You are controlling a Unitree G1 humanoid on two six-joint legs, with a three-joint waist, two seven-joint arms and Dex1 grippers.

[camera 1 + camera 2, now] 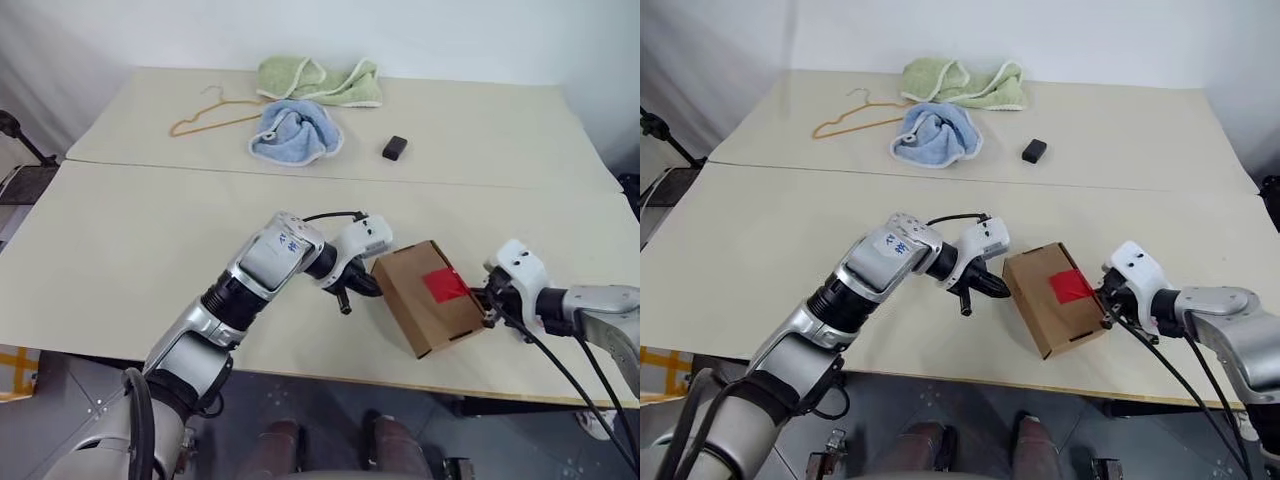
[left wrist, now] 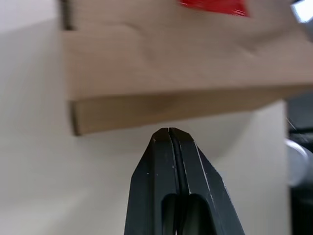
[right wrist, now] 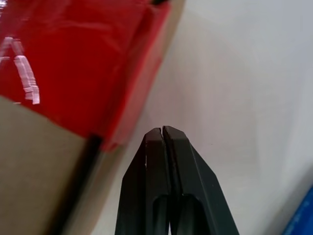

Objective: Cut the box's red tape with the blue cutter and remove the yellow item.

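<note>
I see box (image 1: 430,297) near table (image 1: 120,250) front edge, right of centre, red tape (image 1: 444,285) on its right side. Left gripper (image 2: 168,131) pressed together, empty, just left of box. Right gripper (image 3: 162,129) pressed together, empty, beside tape edge.

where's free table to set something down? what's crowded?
Free: near table left of the left gripper, up to the seam; far table right of the black block. Crowded: the box between both shut grippers, right gripper by the red tape; far-left cluster of hanger, blue towel, green towel.
</note>
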